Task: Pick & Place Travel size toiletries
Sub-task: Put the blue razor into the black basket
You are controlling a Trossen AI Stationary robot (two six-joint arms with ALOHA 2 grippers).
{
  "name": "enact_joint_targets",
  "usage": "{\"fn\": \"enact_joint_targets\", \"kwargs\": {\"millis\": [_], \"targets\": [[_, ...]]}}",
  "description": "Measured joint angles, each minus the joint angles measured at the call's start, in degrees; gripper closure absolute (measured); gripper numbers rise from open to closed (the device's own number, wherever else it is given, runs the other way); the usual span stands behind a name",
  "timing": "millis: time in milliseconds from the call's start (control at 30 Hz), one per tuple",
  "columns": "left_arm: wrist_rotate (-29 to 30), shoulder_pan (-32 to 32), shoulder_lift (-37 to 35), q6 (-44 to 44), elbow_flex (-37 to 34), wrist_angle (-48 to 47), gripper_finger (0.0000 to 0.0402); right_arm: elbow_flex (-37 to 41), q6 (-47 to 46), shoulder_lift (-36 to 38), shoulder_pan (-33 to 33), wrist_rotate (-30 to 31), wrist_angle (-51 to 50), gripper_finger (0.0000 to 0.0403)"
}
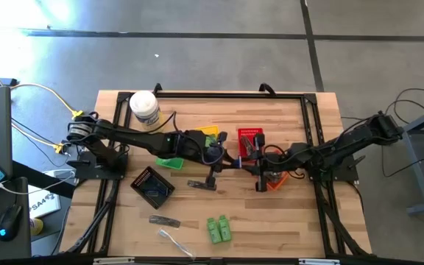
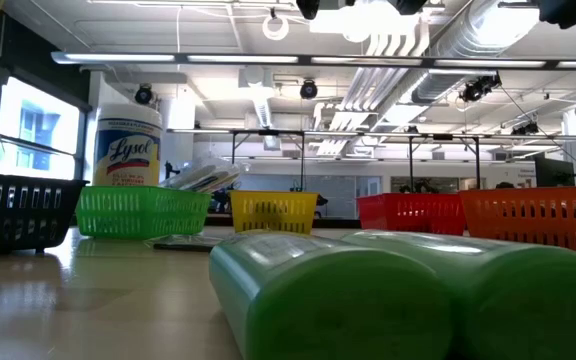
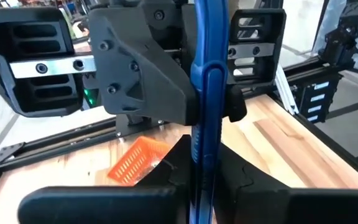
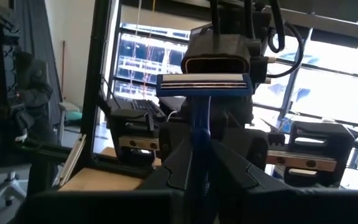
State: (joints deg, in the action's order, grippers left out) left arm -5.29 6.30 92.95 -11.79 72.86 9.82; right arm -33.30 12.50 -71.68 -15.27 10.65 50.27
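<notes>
High view: both arms reach in to the middle of the surface. The left end effector and the right end effector meet tip to tip there, the left at 9 o'clock of the right. Around them stand a yellow basket at 11 o'clock, a red basket at 12 o'clock, an orange basket at 4 o'clock and a green basket at 9 o'clock. A black basket sits at 8 o'clock, and a white jar at 10 o'clock near the far edge. Two green bottles lie side by side at 6 o'clock near the front edge. A dark stick and a clear-wrapped stick lie at 9 o'clock of them.

Low view: the green bottles fill the foreground, lying flat and touching. Behind them the baskets stand in a row, with the jar behind the green one.

Left wrist view: a blue razor stands upright, its handle clenched between the left end effector's dark fingers. The right end effector is directly beyond it, up against the handle.

Right wrist view: the razor's head points up above the right end effector, which is opening around the blue handle. The left end effector is just behind the head. The razor is thus grasped by the left end effector, off the surface above its middle.
</notes>
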Motion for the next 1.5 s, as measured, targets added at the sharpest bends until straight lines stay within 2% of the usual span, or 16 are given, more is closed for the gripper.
{"fn": "enact_joint_targets", "kwargs": {"millis": [100,300,367,433,533,633,767,900,1033,1167,1233,1500], "targets": [[-0.5,0.0,0.0,-0.1,0.0,0.0,0.0380,0.0,-0.7,0.0,0.0,-0.2,-0.5,0.0333],[-0.6,0.1,-1.1,-0.2,0.0,-0.4,0.0380,0.0,-3.5,2.8,0.0,1.0,-0.6,0.0205],[-0.4,0.1,-2.4,-0.2,0.0,-2.9,0.0380,0.0,-3.5,4.5,-0.2,2.6,-3.5,0.0169],[0.4,0.1,-4.5,-0.2,0.0,-5.4,0.0380,0.0,-3.4,6.8,-0.6,3.6,-6.1,0.0144],[1.4,0.6,-9.4,-0.2,0.0,-11.3,0.0380,0.5,-3.3,11.3,-2.0,5.0,-8.6,0.0131],[5.4,2.2,-15.0,-1.2,-0.9,-16.9,0.0380,2.8,-3.2,16.0,-3.8,4.2,-11.4,0.0144],[10.5,5.4,-22.8,-0.6,-2.5,-24.3,0.0380,6.0,-4.2,23.8,-5.4,4.0,-19.6,0.0187],[16.0,9.6,-30.9,1.2,-5.3,-30.5,0.0380,9.8,-8.5,30.5,-5.5,3.9,-23.8,0.0249],[20.3,14.3,-39.2,1.5,-11.4,-31.0,0.0380,13.0,-11.2,36.0,-5.5,3.7,-26.4,0.0322],[29.3,19.4,-47.9,2.5,-18.8,-29.8,0.0380,16.1,-11.7,40.7,-5.5,2.6,-26.4,0.0384],[31.3,21.0,-52.6,3.3,-22.5,-28.7,0.0380,17.4,-12.2,42.6,-5.5,2.4,-26.9,0.0394],[30.1,21.9,-66.8,3.7,-35.4,-28.5,0.0380,21.0,-12.8,47.6,-5.5,2.7,-28.2,0.0399]]}}
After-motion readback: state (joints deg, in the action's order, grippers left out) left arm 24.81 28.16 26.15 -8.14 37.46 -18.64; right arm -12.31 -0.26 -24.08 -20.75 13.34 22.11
